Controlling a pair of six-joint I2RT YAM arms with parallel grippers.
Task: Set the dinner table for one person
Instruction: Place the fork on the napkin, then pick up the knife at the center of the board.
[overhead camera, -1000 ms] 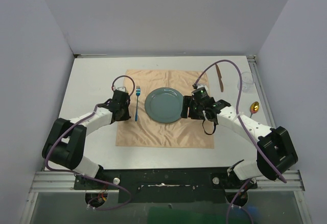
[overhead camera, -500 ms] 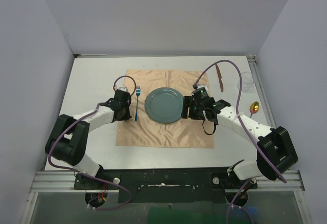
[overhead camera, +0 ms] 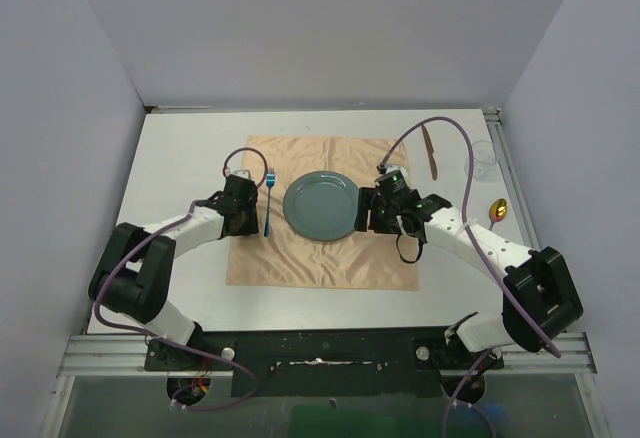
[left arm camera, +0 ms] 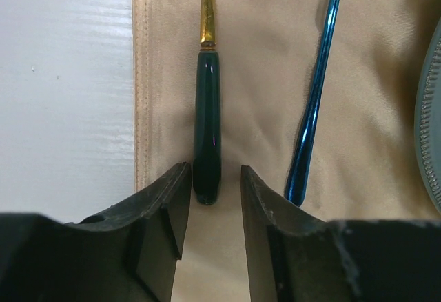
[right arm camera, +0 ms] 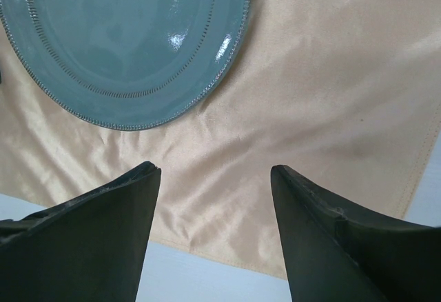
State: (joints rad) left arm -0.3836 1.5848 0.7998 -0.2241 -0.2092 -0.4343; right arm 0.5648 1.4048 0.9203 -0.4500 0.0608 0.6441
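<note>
1. Noting the left gripper (left arm camera: 213, 172): its jaws are standing parted, straddling the butt end of the green-handled utensil (left arm camera: 207, 109). A thin gap is showing on each side, so it is gripping nothing.
2. The utensil is lying flat on the peach cloth (overhead camera: 320, 258), just inside the cloth's left hem. Its long axis is running straight away from the gripper toward the tabletop's far edge, nearly parallel with the blue fork (left arm camera: 317, 88) beside it. A gold shaft is continuing past the handle, but the working end is out of frame, so I cannot tell knife from spoon.
3. Judgement: the left arm's coming move is turning on that alignment. Lifting or backing off along the handle's axis is looking safest, since any sideways drift would be nudging the handle.
4. The right gripper (right arm camera: 212, 169) is hanging wide open and empty over the cloth, just right of the teal plate (overhead camera: 320, 206).
5. The dinner table (overhead camera: 180, 148) is showing as a flat white top with aluminium rails, carrying the cloth at its middle.
6. A brown-handled utensil (overhead camera: 431, 153), a clear glass (overhead camera: 483, 158) and a small gold piece (overhead camera: 498, 209) are sitting near the tabletop's right edge, and the right arm is nearer to them.
</note>
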